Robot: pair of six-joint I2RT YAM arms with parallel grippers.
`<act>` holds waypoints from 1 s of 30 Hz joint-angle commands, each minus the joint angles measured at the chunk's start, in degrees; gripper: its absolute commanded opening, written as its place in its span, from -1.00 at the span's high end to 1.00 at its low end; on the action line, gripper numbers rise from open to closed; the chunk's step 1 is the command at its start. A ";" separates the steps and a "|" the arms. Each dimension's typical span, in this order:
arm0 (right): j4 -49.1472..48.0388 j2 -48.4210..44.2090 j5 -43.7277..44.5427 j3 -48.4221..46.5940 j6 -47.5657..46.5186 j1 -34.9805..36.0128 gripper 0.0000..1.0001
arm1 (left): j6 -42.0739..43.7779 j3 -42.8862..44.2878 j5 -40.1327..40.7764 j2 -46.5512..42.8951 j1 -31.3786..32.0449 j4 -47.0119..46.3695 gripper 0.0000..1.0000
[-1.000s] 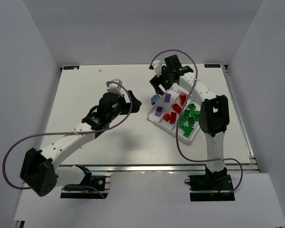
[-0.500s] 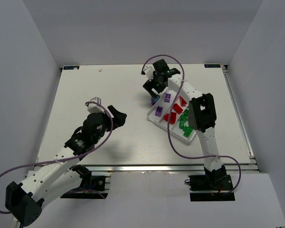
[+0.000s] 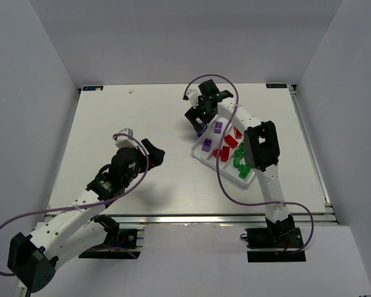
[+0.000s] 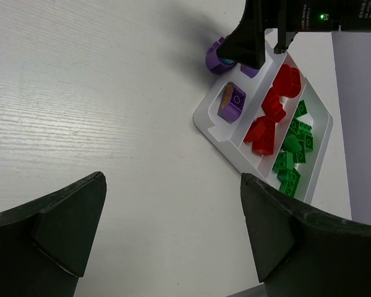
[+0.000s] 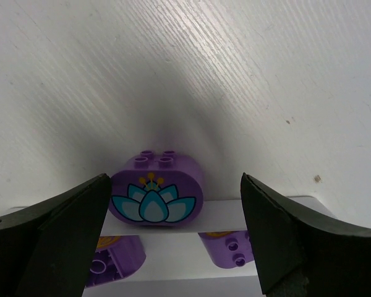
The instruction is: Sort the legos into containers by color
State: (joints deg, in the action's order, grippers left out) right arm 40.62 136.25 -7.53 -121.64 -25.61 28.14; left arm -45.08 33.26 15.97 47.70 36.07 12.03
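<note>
Right fingers [image 5: 62, 229] spread over purple lotus brick [image 5: 156, 198] on bench [image 3: 111, 111], just beside tray [image 4: 209, 129]. Left fingers [image 4: 55, 229] spread, holding nothing.

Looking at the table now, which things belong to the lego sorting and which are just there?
Belong: white tray; green bricks, red bricks and purple bricks in it; lotus-printed purple brick on the table beside it; open right gripper near that brick.
Just there: table; purple cables; open left gripper, far off.

A high rear camera overlooks the whole white table [image 3: 111, 124]. Both wrist cameras face the white divided plastic tray [image 4: 205, 119]: left from well apart, right very near.
</note>
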 commanded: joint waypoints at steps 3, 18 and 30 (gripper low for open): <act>2.80 2.18 -1.44 -1.40 1.35 0.07 -0.79 | -0.18 -0.03 0.64 0.02 -0.13 -0.43 -0.96; 2.80 1.83 -4.77 1.32 1.52 -0.02 -0.61 | 0.08 -0.12 0.12 1.08 -0.13 -1.14 -0.96; -5.90 -1.96 -12.60 4.24 -2.18 0.07 -0.79 | -0.27 -0.30 0.82 0.29 -0.13 -0.52 -0.96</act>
State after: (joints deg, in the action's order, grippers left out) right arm 38.46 136.88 -17.54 -116.29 -28.45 28.10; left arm -45.08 33.23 15.94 48.82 36.07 11.60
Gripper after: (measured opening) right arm 0.893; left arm 0.982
